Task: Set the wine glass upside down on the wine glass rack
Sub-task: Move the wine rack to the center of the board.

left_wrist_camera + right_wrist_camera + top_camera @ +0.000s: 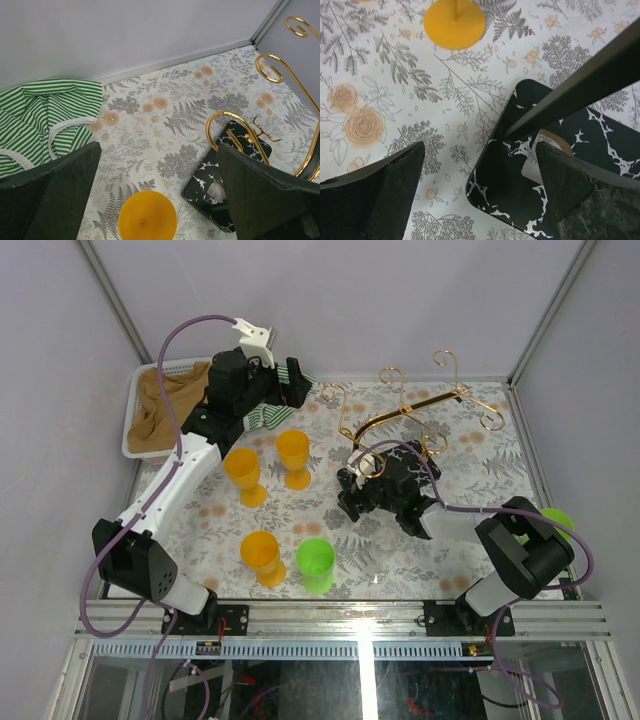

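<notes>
Splayed right end effector (480, 148) over wine glass rack (512, 212)

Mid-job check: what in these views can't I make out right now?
Top view: base of the wine glass rack, mostly under the right pincer.
Top view: green object, mostly behind the right arm.
Right wrist: yellow glass, only its foot; top edge cuts the rest.
Left wrist: the rack, cut off by the right edge.

Plain pale walls (350, 300) enclose a floral-patterned tabletop (500, 465).
</notes>
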{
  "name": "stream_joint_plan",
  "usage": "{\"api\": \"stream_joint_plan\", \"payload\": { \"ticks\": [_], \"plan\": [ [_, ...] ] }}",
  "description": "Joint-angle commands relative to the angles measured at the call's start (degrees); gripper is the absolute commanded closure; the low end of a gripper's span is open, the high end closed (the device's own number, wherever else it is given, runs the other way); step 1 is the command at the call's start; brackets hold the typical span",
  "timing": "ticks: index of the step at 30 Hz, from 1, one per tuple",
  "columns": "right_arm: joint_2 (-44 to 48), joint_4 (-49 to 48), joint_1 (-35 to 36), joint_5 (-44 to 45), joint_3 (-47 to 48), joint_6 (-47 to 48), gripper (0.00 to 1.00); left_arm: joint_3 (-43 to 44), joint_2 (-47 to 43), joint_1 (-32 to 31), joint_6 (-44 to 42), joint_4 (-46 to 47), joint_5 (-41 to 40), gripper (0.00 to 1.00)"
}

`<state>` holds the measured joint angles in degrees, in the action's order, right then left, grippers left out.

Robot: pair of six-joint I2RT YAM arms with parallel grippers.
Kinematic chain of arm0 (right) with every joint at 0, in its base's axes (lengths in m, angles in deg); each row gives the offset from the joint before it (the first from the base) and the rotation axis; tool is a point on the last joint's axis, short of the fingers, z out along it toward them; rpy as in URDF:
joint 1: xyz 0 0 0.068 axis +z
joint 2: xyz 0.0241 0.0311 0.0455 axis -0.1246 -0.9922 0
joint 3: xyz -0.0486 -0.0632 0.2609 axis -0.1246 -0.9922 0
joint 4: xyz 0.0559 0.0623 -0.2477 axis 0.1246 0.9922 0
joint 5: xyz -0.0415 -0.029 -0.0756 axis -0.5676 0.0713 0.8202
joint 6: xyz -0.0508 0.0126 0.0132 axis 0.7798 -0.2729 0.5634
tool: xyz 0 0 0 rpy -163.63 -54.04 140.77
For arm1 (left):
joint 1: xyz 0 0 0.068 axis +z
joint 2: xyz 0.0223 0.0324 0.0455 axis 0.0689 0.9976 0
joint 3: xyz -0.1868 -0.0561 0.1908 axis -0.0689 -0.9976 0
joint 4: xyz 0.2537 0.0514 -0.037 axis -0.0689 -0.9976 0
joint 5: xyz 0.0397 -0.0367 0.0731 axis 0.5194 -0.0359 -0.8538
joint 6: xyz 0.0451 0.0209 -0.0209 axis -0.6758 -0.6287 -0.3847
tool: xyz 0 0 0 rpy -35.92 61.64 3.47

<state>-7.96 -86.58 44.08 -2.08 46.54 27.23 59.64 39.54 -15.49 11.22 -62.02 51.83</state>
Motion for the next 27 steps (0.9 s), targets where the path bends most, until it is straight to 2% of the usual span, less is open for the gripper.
{"api": "stream_joint_plan", "payload": {
  "ticks": [1,18,27],
  "plan": [
    [3.24,1.45,0.55,-0.2,-1.05,4.29,0.0,-0.74,-1.89,0.28,-1.36,1.82,-1.69,0.0],
    [3.54,8.12,2.91,2.38,2.89,11.69,0.0,-0.58,-1.17,0.28,-0.47,1.68,-1.12,0.0],
    [6.9,7.65,4.19,5.66,-0.71,12.49,0.0,-2.04,-1.97,0.28,-0.32,1.59,-1.82,0.0]
  ]
}}
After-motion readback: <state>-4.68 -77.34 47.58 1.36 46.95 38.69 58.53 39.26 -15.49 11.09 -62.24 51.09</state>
